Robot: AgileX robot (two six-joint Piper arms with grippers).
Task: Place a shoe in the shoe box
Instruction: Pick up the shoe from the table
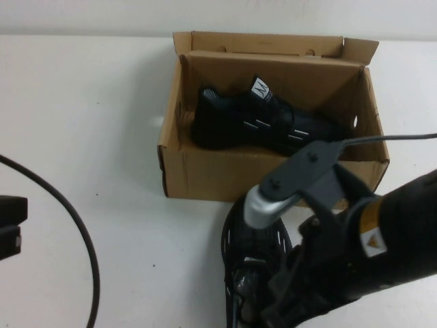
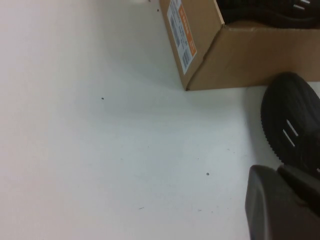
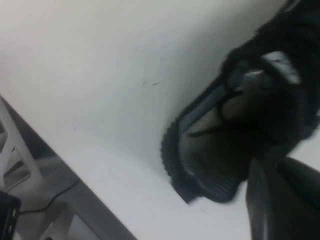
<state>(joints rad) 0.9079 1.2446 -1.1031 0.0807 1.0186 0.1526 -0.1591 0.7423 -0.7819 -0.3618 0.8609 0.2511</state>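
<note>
1. high view: your right gripper [image 1: 256, 290] hangs low over the black mesh sneaker with white dashes [image 1: 239, 239] on the white table [image 1: 102, 137], just in front of the brown corrugated cardboard shoe box [image 1: 205, 174], jaws pinched together, gripping nothing i can make out.
2. watch out: an identical black sneaker [image 1: 263, 119] already lies inside the box, so a second could jam or snag the front wall.
3. your left gripper [image 2: 280, 202] rests shut, parked at the left edge.

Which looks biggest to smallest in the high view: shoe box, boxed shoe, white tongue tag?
1. shoe box
2. boxed shoe
3. white tongue tag
Clear gaps; no ties. Both grippers shut.
</note>
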